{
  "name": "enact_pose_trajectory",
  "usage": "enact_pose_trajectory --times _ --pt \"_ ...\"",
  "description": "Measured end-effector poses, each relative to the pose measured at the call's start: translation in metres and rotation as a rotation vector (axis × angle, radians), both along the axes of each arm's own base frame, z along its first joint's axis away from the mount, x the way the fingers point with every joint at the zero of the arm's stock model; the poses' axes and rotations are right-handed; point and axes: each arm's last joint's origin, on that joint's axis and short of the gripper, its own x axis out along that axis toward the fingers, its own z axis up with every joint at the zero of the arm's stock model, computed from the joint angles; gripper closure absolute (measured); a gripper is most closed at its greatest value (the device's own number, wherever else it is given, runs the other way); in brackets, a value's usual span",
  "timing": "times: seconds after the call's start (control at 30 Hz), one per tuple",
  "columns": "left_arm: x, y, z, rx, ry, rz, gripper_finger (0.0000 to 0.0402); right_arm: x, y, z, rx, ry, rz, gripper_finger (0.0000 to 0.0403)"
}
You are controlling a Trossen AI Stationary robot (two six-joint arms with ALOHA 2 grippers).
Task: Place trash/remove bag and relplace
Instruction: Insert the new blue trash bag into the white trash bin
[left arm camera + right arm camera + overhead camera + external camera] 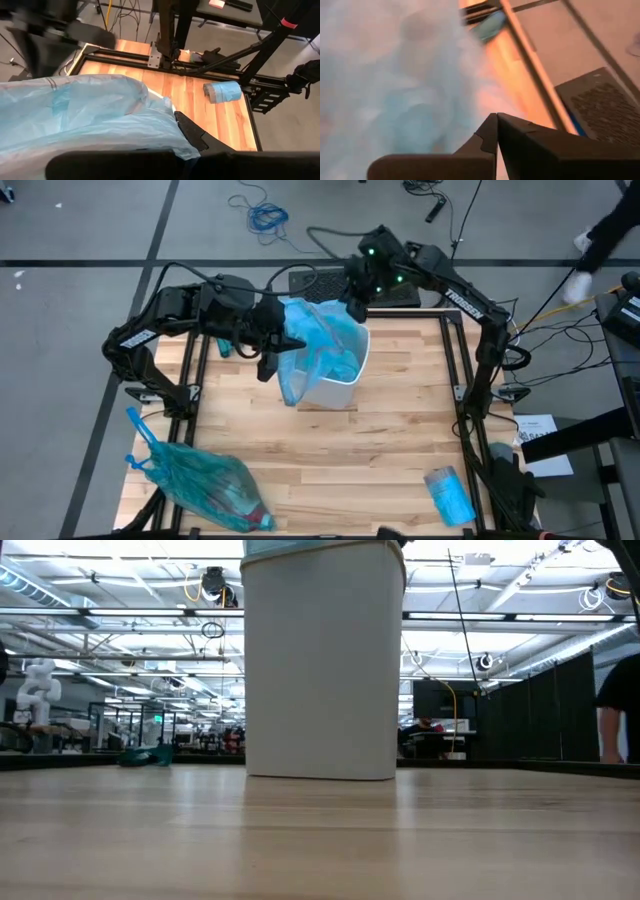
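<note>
The wooden table (400, 430) carries a white bin (335, 385) standing upright toward its far middle, and in the low view the bin's pale wall (322, 660) fills the centre of the picture with its base flat on the boards. A fresh pale blue bag (315, 345) is draped over the bin's mouth, loose and bunched, spilling over the rim on the left arm's side. At the near left corner of the table lies a filled, tied teal bag (205, 490) on its side; the trash shows through it only as dark and reddish shapes, too blurred to tell apart. Near the right near edge lies a roll of blue bags (448, 492), well apart from the bin. The left gripper (272, 352) is at the bin's left rim, its fingers (192, 131) pinched together on the blue bag's plastic. The right gripper (356, 305) is at the bin's far rim, its fingers (492, 131) pressed together at the edge of the same bag; whether plastic is caught between them cannot be told
</note>
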Motion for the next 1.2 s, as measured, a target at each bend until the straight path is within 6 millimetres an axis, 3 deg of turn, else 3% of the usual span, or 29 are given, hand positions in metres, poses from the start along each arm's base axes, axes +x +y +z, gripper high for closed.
enact_pose_trajectory --times 0.33,0.6,0.83,1.2 --pt "0.0 0.0 0.0 0.001 0.0 -0.001 0.0402 -0.025 -0.048 -0.004 0.069 -0.021 -0.154 0.0403" --pt "0.0 0.0 0.0 0.001 0.0 -0.001 0.0402 -0.015 -0.068 -0.031 0.225 0.001 -0.086 0.0403" --pt "0.0 0.0 0.0 0.001 0.001 -0.001 0.0402 -0.003 -0.067 -0.041 0.305 -0.01 -0.016 0.0403" --pt "0.0 0.0 0.0 0.017 0.002 -0.011 0.0402 0.0 -0.053 -0.034 0.398 -0.076 0.107 0.0403"
